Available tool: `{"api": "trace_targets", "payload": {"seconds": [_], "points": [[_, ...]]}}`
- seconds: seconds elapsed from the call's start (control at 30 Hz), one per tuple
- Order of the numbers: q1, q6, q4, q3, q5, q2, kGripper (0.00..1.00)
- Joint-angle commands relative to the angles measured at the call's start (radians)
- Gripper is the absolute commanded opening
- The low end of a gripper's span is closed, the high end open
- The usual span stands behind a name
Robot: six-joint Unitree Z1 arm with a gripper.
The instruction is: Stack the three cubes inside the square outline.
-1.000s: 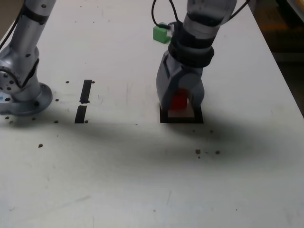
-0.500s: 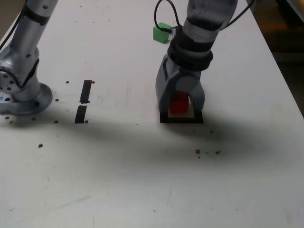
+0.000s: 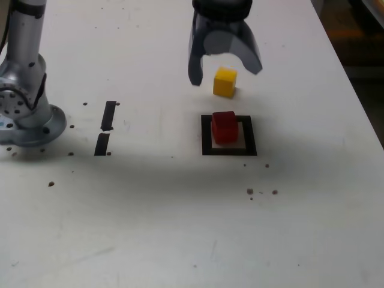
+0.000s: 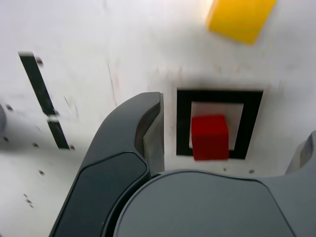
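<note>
The red cube [image 3: 225, 127] sits alone on the white centre of the square outline [image 3: 207, 147], toward its near side. Just beyond the outline a yellow cube [image 3: 225, 83] rests on the table. My gripper [image 3: 224, 69] hangs open well above the table, over the yellow cube and behind the red one, with nothing between its fingers. In the wrist view the red cube [image 4: 210, 137] lies inside the square outline [image 4: 183, 123], seen between the spread fingers of the gripper [image 4: 232, 118]. The yellow cube [image 4: 240, 17] shows at that picture's edge.
Two short black tape strips [image 3: 108, 115] [image 3: 102, 144] lie at the exterior view's left, near the arm's grey base [image 3: 24, 114]. Small dark specks dot the white table. The table's edge [image 3: 360, 102] runs down the exterior view's right.
The gripper opened, let go of the red cube inside the outline, and rose up and back. The yellow cube, hidden behind it before, now shows.
</note>
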Motion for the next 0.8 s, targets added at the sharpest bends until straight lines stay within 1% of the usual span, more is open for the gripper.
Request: {"api": "trace_targets", "payload": {"seconds": [0.0, 0.03, 0.07, 0.13, 0.17, 0.23, 0.27, 0.33, 0.5, 0.57, 0.67, 0.77], "points": [[0.027, 0.053, 0.004, -0.001, 0.03, -0.008, 0.99], [0.043, 0.089, 0.004, 0.002, 0.054, -0.009, 0.98], [0.058, 0.134, 0.003, 0.008, 0.091, -0.01, 0.98], [0.074, 0.186, 0.001, 0.018, 0.146, -0.006, 0.97], [0.079, 0.205, -0.001, 0.023, 0.166, 0.001, 0.97], [0.085, 0.229, -0.007, 0.026, 0.188, 0.024, 0.96], [0.087, 0.237, -0.011, 0.025, 0.19, 0.04, 0.96], [0.09, 0.248, -0.026, 0.021, 0.178, 0.074, 0.95], [0.09, 0.247, -0.097, 0.025, 0.116, 0.126, 0.93], [0.09, 0.241, -0.121, 0.028, 0.101, 0.137, 0.91], [0.09, 0.231, -0.139, 0.023, 0.093, 0.155, 0.88], [0.09, 0.229, -0.145, 0.017, 0.094, 0.164, 0.78]]}}
